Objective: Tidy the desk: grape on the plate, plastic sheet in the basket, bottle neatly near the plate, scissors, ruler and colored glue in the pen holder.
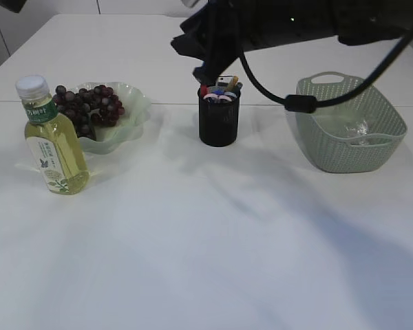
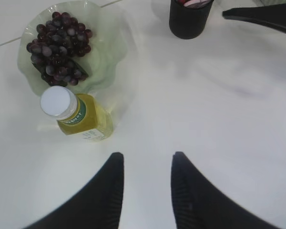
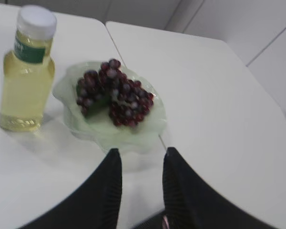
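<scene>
The dark grape bunch (image 1: pixel 89 104) lies on the pale green plate (image 1: pixel 134 103). Just in front of the plate at the left, the bottle (image 1: pixel 51 141) of yellow liquid stands upright. The black pen holder (image 1: pixel 219 120) holds several coloured items; I cannot tell the scissors, ruler and glue apart. A clear plastic sheet (image 1: pixel 354 129) lies in the green basket (image 1: pixel 347 148). My right gripper (image 3: pixel 140 152) hangs open and empty just above the pen holder, facing the grape (image 3: pixel 114 95). High above the table, my left gripper (image 2: pixel 147 157) is open and empty, with the bottle (image 2: pixel 81 117) below it.
The right arm's dark bulk (image 1: pixel 296 20) and its cable (image 1: pixel 299 103) cross the top of the exterior view, between pen holder and basket. A table seam (image 1: pixel 172 103) runs behind the objects. White tabletop fills the front.
</scene>
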